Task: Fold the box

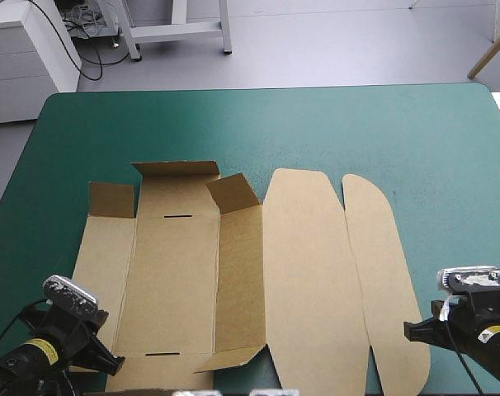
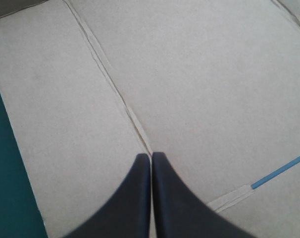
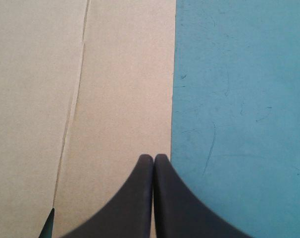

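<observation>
While the box (image 1: pixel 233 280) lies mostly flat by the tabletop's (image 1: pixel 316 124) near edge, left fingers (image 2: pixel 132 198) and right fingers (image 3: pixel 135 198) are together above it.

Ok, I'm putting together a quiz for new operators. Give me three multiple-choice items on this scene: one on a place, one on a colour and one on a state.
1. The right hand is over: A) the box's right edge; B) the box's middle; C) the table's far edge.
2. The table cover is: A) red; B) teal-green; C) white.
3. The left hand is: A) wide open; B) shut; C) out of view.
1A, the board's edge runs just beside its tips; 2B, plain in the high view; 3B, its fingers meet in one arch.
</observation>
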Controlling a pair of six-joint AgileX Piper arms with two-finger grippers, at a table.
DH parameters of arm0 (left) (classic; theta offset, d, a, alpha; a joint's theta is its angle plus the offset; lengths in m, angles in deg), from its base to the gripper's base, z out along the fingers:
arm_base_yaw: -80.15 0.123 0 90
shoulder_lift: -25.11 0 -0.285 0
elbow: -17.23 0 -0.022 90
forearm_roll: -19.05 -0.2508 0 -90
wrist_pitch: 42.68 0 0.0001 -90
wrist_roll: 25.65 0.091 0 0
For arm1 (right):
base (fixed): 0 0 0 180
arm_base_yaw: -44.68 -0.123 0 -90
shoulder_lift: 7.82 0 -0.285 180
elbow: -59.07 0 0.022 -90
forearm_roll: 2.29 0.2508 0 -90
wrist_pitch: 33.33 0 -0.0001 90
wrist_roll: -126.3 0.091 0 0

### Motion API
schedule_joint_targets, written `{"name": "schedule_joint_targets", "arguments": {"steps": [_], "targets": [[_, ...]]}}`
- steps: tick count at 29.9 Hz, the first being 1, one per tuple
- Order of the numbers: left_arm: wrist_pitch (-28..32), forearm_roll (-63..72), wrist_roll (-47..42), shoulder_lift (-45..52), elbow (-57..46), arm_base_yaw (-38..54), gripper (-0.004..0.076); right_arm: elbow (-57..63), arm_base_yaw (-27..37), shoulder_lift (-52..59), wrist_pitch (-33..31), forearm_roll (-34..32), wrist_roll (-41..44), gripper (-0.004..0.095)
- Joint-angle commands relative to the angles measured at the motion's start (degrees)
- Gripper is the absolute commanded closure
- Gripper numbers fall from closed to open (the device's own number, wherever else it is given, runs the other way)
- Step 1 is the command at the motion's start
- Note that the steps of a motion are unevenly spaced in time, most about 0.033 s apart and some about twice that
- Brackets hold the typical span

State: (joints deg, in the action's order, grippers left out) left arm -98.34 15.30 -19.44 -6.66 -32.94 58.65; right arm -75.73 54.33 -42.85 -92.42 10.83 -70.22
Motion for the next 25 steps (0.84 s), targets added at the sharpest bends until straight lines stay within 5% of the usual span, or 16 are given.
{"name": "schedule_joint_targets", "arguments": {"steps": [1,25], "targets": [[2.68,0.35,-0.12,-0.45,1.74,-0.06,0.0734,-1.16,0.37,-0.11,3.64,1.17,-0.01,0.0927],[5.25,-1.43,-1.46,-6.48,5.85,-0.06,0.0734,-1.16,0.37,-0.11,3.64,1.17,-0.14,0.0928]]}}
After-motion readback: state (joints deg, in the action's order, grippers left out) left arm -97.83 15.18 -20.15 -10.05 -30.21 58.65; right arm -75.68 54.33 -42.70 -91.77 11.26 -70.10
